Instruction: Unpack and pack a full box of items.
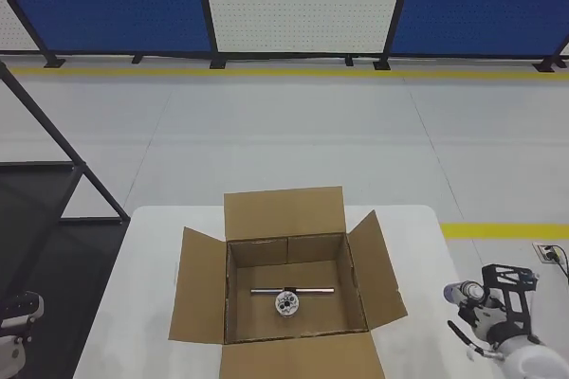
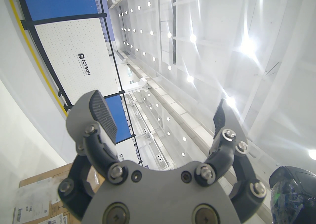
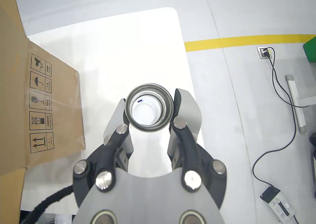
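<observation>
An open cardboard box stands in the middle of the white table, all flaps spread out. Inside lie a thin metal rod and a small round white item. My right gripper is shut on a round metal can, seen from its open end, above the table's right side just beyond the box's side flap. In the top view the can sits at the lower right. My left gripper is open, holds nothing and points up at the ceiling; the left arm is at the lower left.
A black metal rack stands left of the table. Blue and white partition panels close the far side of the floor. A black cable and a power adapter lie on the floor right of the table.
</observation>
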Robot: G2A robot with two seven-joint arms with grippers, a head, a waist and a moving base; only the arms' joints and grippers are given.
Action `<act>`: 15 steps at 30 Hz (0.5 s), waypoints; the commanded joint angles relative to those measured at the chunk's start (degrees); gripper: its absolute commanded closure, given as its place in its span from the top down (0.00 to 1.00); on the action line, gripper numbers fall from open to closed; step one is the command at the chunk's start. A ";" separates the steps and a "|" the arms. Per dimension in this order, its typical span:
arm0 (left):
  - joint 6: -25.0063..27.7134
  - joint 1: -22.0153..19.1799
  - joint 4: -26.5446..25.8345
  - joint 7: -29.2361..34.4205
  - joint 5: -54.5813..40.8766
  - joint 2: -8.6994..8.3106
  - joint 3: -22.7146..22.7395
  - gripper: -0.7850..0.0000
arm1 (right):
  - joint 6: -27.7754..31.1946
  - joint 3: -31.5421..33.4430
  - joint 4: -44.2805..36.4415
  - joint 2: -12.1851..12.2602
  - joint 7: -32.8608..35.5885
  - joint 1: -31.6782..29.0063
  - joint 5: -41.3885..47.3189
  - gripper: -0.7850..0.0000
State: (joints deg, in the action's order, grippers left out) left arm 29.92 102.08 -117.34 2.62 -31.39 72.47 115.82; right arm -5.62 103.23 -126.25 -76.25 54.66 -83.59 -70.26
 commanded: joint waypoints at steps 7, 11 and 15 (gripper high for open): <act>-1.37 -0.29 -0.02 1.49 0.56 0.05 -0.44 1.00 | 1.28 -3.06 2.80 0.09 -2.09 -0.09 -2.83 0.00; -1.67 -0.68 0.60 1.50 1.81 0.28 -1.35 1.00 | -0.66 -7.25 8.31 0.19 -1.20 2.83 -10.20 0.00; -2.10 -0.79 0.65 0.60 1.59 0.48 -1.80 1.00 | -2.98 -10.73 11.92 0.07 -0.77 4.79 -15.30 0.00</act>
State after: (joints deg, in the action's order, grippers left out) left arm 27.87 101.29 -116.66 3.24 -29.76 72.94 114.04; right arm -7.93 93.32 -115.22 -76.12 53.76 -79.26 -84.59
